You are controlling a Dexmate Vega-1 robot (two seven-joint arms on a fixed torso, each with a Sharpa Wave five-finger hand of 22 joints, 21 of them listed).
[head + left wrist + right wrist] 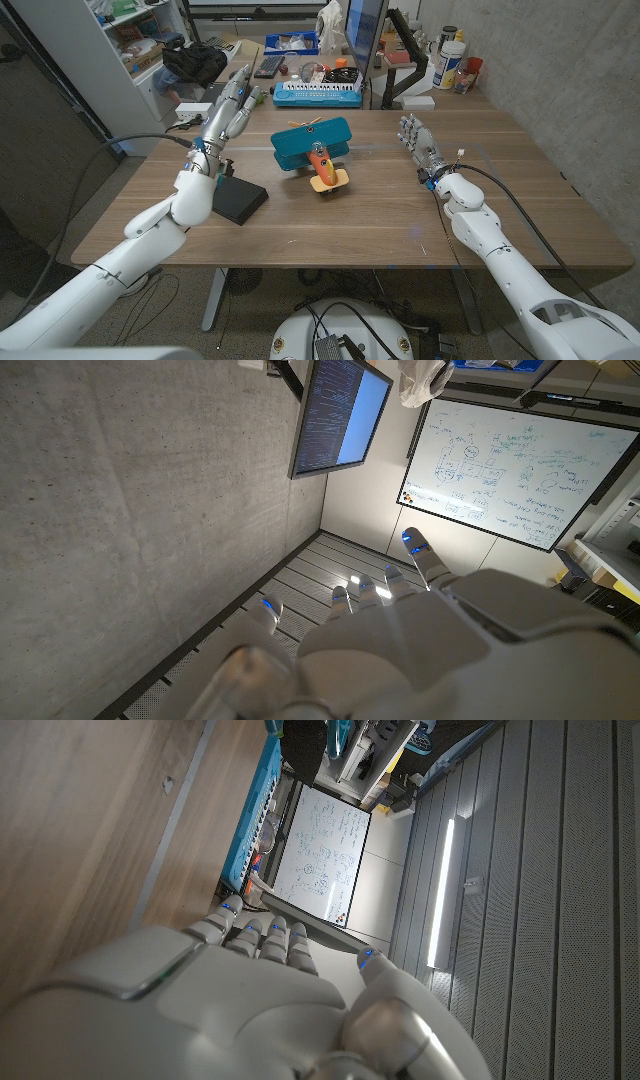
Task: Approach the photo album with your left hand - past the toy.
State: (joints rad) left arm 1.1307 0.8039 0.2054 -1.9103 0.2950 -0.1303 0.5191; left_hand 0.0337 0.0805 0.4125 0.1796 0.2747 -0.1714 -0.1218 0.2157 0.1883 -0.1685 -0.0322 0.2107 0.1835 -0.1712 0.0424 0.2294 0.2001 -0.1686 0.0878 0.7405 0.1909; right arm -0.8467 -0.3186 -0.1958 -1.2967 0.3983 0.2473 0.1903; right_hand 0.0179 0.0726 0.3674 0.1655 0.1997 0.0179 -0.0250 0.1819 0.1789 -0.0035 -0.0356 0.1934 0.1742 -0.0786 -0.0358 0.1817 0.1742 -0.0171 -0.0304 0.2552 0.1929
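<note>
The photo album is a flat black book lying on the wooden table at the left. My left hand is raised above the table beyond the album, fingers spread and pointing away, holding nothing; its forearm passes over the album's left edge. In the left wrist view the same hand points toward the ceiling and a wall. The toy, a blue plane with an orange body, stands at the table's middle, right of the album. My right hand stands open and upright right of the toy, seen from behind as the right hand.
A blue toy keyboard lies along the far edge behind the plane. A monitor on an arm, bottles and a black bag stand behind the table. A shelf is at the far left.
</note>
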